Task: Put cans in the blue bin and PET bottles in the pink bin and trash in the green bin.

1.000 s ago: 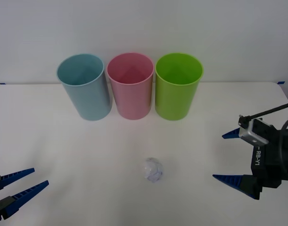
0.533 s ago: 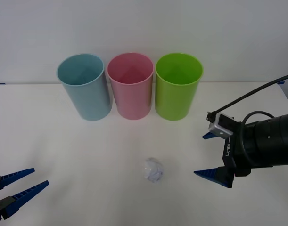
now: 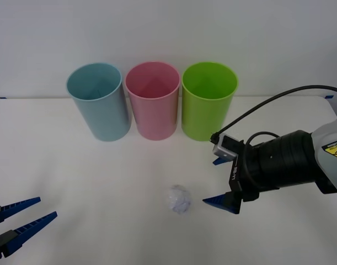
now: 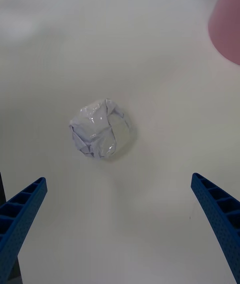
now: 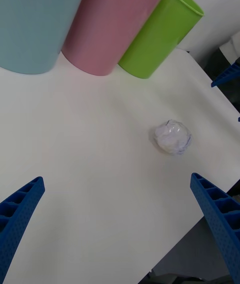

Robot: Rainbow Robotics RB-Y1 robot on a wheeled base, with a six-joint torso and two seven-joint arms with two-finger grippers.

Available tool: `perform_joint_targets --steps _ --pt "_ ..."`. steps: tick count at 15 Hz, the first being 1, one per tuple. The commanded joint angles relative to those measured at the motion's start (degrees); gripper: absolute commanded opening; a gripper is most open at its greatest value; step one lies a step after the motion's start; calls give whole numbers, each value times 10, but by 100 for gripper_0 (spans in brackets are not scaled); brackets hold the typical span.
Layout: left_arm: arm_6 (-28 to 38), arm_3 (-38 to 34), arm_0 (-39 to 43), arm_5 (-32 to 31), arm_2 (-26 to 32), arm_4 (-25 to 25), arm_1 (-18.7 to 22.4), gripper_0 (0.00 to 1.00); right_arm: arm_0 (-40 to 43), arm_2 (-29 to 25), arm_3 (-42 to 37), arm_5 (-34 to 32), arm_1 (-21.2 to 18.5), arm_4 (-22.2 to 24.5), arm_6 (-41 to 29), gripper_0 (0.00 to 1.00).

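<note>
Your right gripper (image 3: 219, 181) has swung in from the table's right edge over the last second and is now sitting just beside the trash (image 3: 179, 199), on its right, fingers spread wide and nothing between them. That is reading as the approach for the pick; the grasp itself is not yet made. In the right wrist view the trash (image 4: 100, 129) is lying between the line of the two open fingers, ahead of the tips, untouched.

The trash is resting on the white table (image 3: 74, 176), well in front of the pink bin (image 3: 153, 100) and green bin (image 3: 208, 101); the blue bin (image 3: 98, 101) is farther left. It is a roundish crumple: no clear long axis, no pointing direction.

Your left gripper (image 3: 22, 216) is waiting parked at the near left corner, fingers apart, holding nothing.
</note>
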Motion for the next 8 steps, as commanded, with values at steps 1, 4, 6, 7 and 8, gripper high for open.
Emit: perform_joint_targets --steps 1,4,6,7,8 --pt "0 0 0 0 0 0 0 100 -4 25 4 0 24 48 0 100" --pt "0 0 0 0 0 0 0 100 -3 45 9 0 36 63 -6 100" --pt "0 0 0 0 0 0 0 100 -5 56 12 0 44 76 -9 100" --pt "0 0 0 0 0 0 0 100 -8 60 21 0 51 80 -10 100" --pt "0 0 0 0 0 0 0 100 -11 65 32 0 61 85 -7 100"
